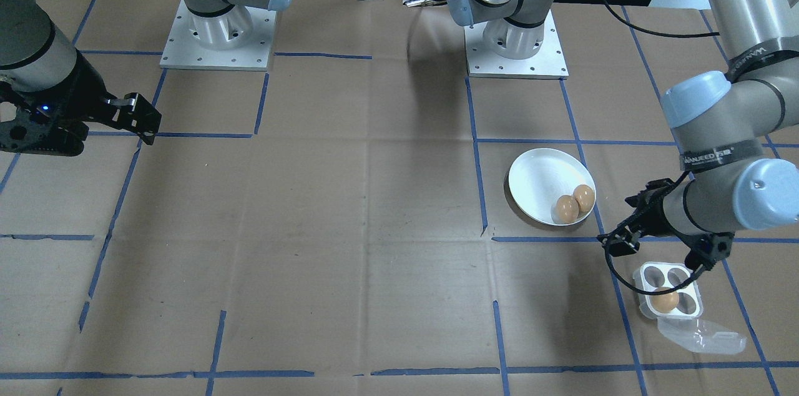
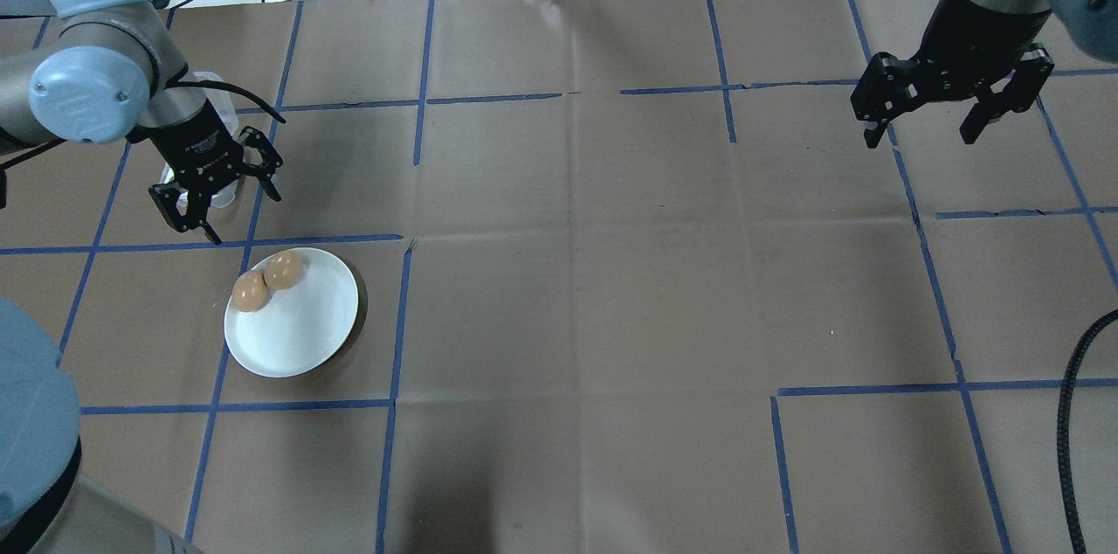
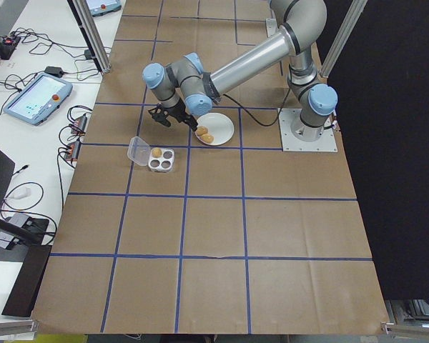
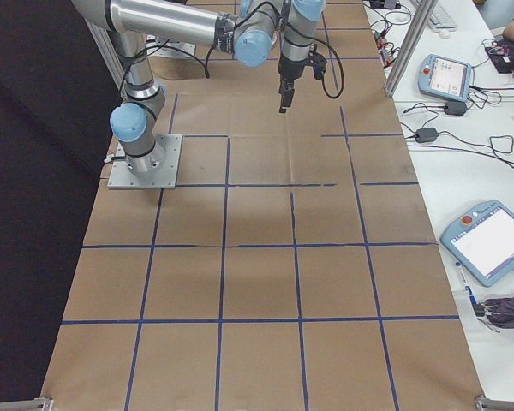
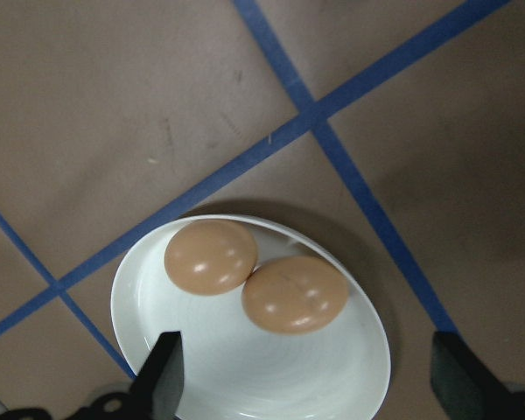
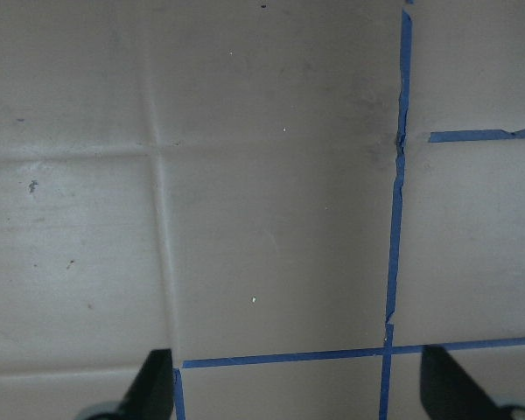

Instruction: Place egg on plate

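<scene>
A white plate (image 1: 537, 180) (image 2: 301, 335) lies on the brown table with two brown eggs (image 1: 567, 208) (image 1: 584, 197) side by side near its rim. One more brown egg (image 1: 665, 301) sits in a clear four-hole egg box (image 1: 668, 283) beside the plate. My left gripper (image 2: 236, 209) (image 1: 627, 221) hangs open and empty between the box and the plate. In the left wrist view both eggs (image 5: 210, 256) (image 5: 293, 293) and the plate (image 5: 245, 385) show below the spread fingers. My right gripper (image 2: 920, 135) (image 6: 302, 389) is open over bare table, far off.
The egg box's hinged lid (image 1: 702, 336) lies open flat on the side away from the plate. Blue tape lines (image 2: 393, 335) grid the brown table cover. Both arm bases (image 1: 218, 34) (image 1: 515, 40) stand at the robot's table edge.
</scene>
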{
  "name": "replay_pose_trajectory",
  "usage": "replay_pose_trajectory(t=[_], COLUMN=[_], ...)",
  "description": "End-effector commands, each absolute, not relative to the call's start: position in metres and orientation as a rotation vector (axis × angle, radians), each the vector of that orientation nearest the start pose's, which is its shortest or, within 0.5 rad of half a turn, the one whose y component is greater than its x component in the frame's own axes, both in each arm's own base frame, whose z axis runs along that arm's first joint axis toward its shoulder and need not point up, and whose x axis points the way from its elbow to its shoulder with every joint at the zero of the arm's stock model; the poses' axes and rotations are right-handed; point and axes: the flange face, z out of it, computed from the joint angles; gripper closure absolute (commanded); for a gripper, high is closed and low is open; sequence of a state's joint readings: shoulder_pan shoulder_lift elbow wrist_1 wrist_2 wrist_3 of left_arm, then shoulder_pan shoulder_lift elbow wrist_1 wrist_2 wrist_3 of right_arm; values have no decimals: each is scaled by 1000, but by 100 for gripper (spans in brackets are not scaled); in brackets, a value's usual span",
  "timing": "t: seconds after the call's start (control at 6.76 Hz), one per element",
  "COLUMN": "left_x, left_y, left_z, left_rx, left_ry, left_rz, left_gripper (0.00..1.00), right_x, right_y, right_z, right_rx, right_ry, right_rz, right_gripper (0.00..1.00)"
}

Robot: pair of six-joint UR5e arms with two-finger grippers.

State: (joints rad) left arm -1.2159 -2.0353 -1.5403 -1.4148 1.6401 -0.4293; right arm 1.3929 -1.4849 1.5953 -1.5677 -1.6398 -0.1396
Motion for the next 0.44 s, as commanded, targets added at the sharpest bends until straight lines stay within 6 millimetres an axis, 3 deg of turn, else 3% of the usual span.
replay_pose_trajectory(t=[0.0,0.3], left_x=[148,164], left_y=[-654,-675], left_z=[245,231], left_rx=[-810,-521], left_ry=[2969,3029], left_rz=[280,69], left_gripper=[0,0], right_x=[33,33], right_y=[-528,-528], right_z=[433,433], right_rx=[55,55], right_ry=[3185,3185], right_rz=[196,196], right_gripper=[0,0])
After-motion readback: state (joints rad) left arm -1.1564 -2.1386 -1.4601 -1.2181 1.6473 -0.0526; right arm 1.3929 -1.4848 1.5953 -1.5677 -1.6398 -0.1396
